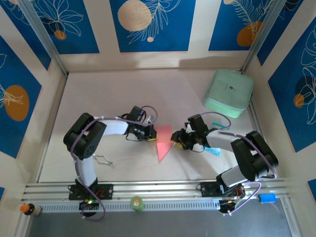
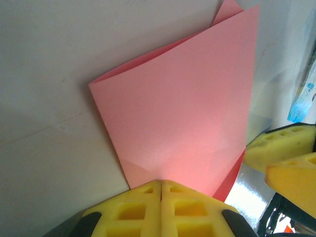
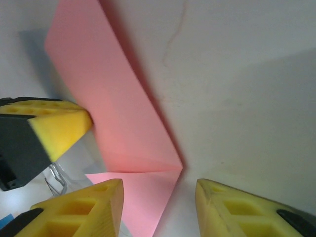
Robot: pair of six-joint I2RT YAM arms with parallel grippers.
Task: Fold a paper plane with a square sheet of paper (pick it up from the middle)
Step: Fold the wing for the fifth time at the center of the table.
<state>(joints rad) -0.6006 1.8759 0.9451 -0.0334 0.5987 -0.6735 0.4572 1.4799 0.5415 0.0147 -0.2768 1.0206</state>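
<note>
**Paper part-folded, left tool gripping, right tool standing open**

We judge the task to be somewhere in its middle. The pink-red paper (image 2: 182, 113) is no longer a flat square. In the overhead view it is a broad wedge near the middle of the desk (image 1: 128, 94), its point aimed at the near edge. The left wrist view shows at least two layers, with a second edge peeking out behind the front face. The right wrist view shows a sharp crease and a small triangular flap turned under at the near corner. It is far too wide to pass for a slim dart. In our judgement the narrowing folds and the wings are left to do, and the centre crease needs pressing

On the left, the arm rises from its base, bends its elbow out toward the left wall and sends the forearm across to the centre. The left tool (image 2: 161, 183) has its yellow fingers pressed together with no gap, and the paper fans out from between them, so we read it as pinching the paper's left edge. We cannot tell whether the far edge rests on the desk

On the right, the other arm mirrors this, with its elbow out to the right and its forearm reaching in. The right tool (image 3: 159, 186) has its fingers well apart, with the paper's corner lying between them unclamped. A blue-and-white packet (image 1: 213, 151) lies beneath that forearm, and a mint-green case (image 1: 228, 92) sits well apart at the far right
</note>
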